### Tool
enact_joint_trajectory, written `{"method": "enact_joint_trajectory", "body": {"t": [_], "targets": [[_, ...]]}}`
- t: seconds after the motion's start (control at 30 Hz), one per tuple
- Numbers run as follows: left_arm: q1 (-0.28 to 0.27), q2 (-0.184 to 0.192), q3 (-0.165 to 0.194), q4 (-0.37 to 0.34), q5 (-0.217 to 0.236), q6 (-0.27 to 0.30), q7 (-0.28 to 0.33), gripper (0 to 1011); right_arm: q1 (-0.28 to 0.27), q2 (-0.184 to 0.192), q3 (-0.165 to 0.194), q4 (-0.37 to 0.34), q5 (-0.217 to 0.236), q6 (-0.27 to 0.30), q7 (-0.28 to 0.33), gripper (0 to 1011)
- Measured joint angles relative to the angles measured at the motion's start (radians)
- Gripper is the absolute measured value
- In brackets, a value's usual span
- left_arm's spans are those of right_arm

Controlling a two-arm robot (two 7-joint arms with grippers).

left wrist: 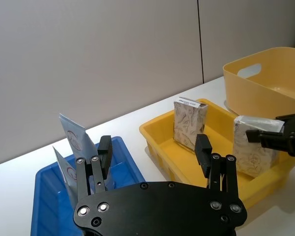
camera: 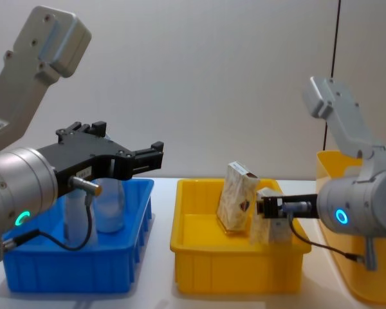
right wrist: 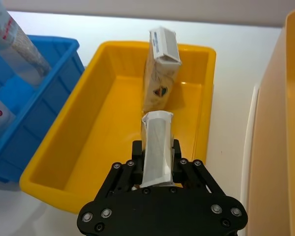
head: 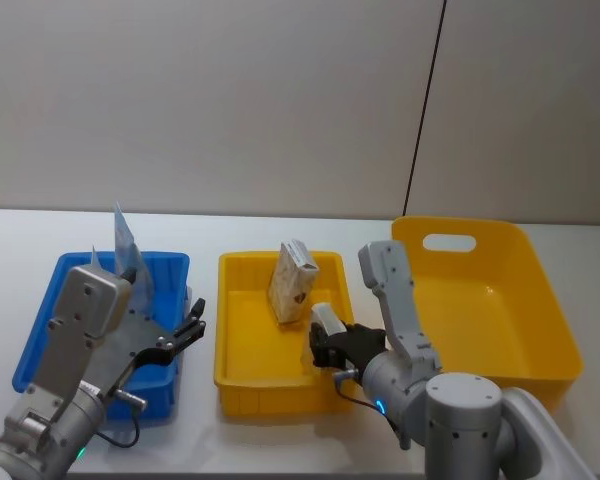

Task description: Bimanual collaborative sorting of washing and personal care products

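Your right hand [right wrist: 156, 150] is nearest. It is closed on a small whitish packet [right wrist: 157, 128], with one finger pressed against each of its sides. The packet stands upright in the grip, its top above the fingers. It is held inside the yellow tray [head: 270, 395], at the near right part. In the chest view its lower end is hidden behind the tray's front wall, so you cannot tell whether it touches the tray floor.

Your left hand [left wrist: 153, 147] is spread wide and holds nothing. It hangs over the near right part of the blue tray [head: 40, 330], pointing toward the yellow tray. One of its fingers [left wrist: 104, 147] is just beside the tubes; contact cannot be confirmed.

The two trays sit side by side on the white desk [head: 205, 425], the blue one on the left and the yellow one in the middle, close together.

Farther back in the yellow tray, a beige patterned carton [head: 293, 283] stands upright, a little tilted, beyond the gripped packet and apart from it.

In the blue tray, two pale blue tubes [left wrist: 73, 137] with red round logos stand on end, rising above the rim.

A large yellow bin [head: 540, 270] with a handle slot sits at the right of the desk, beside the yellow tray.
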Motion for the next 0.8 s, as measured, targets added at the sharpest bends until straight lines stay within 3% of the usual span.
{"method": "enact_joint_trajectory", "body": {"t": [0.2, 0.4, 0.8], "targets": [[0.000, 0.000, 0.000, 0.000, 0.000, 0.000, 0.000, 1001, -0.004, 0.013, -0.010, -0.014, -0.017, -0.062, 0.021, 223], [0.000, 0.000, 0.000, 0.000, 0.000, 0.000, 0.000, 1001, -0.007, 0.029, -0.017, -0.032, -0.032, -0.131, 0.045, 75], [0.000, 0.000, 0.000, 0.000, 0.000, 0.000, 0.000, 1001, -0.009, 0.053, -0.011, -0.062, -0.049, -0.282, 0.088, 29]]}}
